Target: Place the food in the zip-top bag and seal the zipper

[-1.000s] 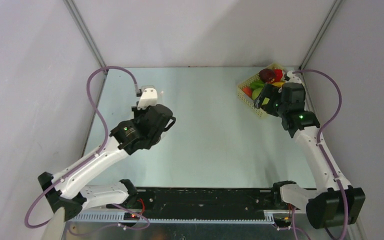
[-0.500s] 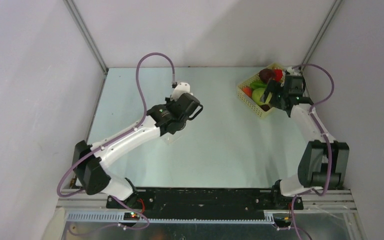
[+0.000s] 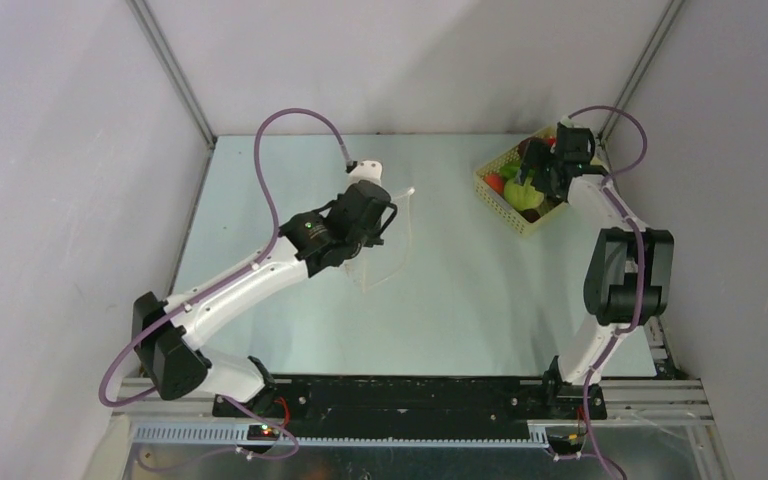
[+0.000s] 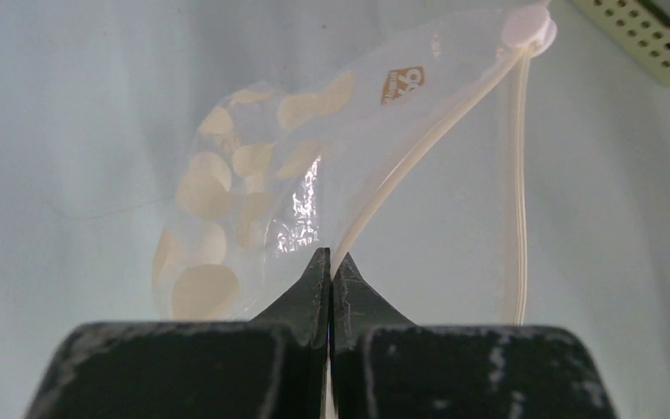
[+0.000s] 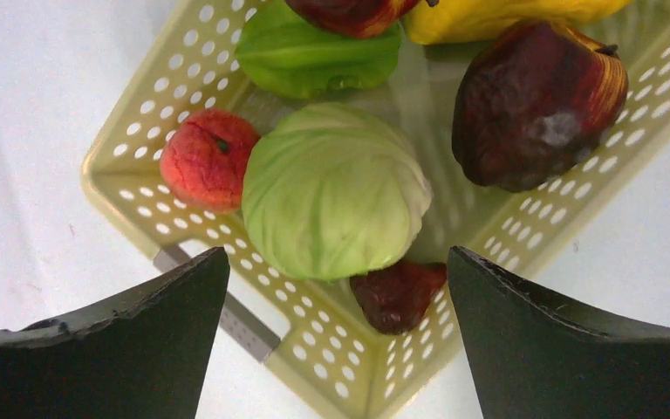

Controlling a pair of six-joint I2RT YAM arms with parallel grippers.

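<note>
My left gripper (image 4: pixel 329 262) pinches the zip-top bag (image 4: pixel 253 192) by its zipper (image 4: pixel 427 144) at lower centre. My right gripper (image 5: pixel 336 255) gapes wide, and the food (image 5: pixel 331 188) sits mid-frame in the basket (image 5: pixel 166 87), just above its tips.

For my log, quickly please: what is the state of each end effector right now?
Left end effector: closed, pinching the zip-top bag at its mouth edge.
Right end effector: open, holding nothing, above the basket.
</note>
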